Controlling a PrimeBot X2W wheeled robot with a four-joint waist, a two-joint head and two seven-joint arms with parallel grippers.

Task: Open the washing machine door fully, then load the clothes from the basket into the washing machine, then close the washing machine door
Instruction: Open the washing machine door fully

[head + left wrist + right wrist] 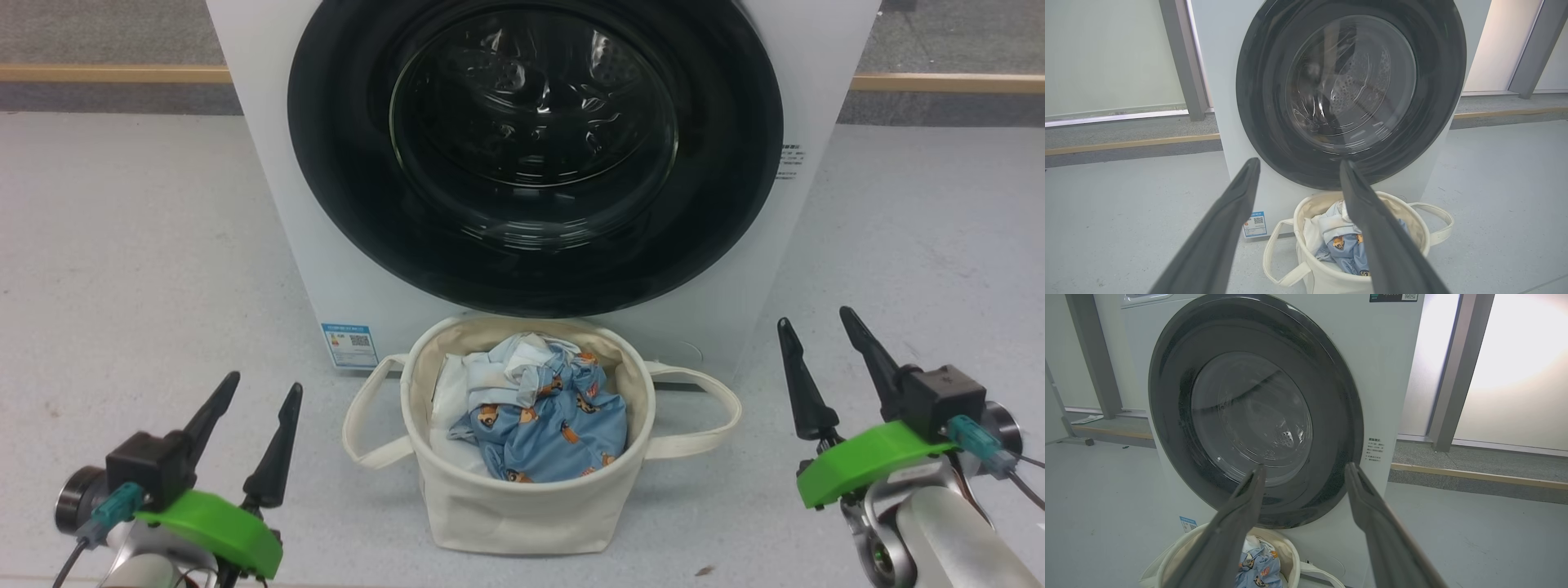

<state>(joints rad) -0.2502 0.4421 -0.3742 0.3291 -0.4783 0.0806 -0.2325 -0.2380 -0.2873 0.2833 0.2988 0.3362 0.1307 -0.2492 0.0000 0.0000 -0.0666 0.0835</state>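
Left gripper: jaws spread wide, nothing between them, touching nothing; fingertips point toward the machine.
Right gripper: jaws equally wide apart, empty, in contact with nothing.
Basket: upright on the floor, between the two grippers and a little beyond both sets of jaws; apart from each.
Loop handles: one hangs out toward the left jaws, one toward the right jaws; neither is touched.
Clothes: crumpled heap inside the basket, below its rim. Light blue bear-print fabric lies on top, with white and cream parts on the side nearer the left jaws. Clear of both jaws.
Washing machine: directly behind the basket, past the fingertips of both grippers.
Blue label sticker: low on the machine front, on the left jaws' side of the basket.
Washing machine door: closed flat against the machine front, above and beyond the basket, ahead of both open jaws and touched by neither. The perforated drum shows through the glass.
Wooden strip: farthest back, running along the floor behind the machine.
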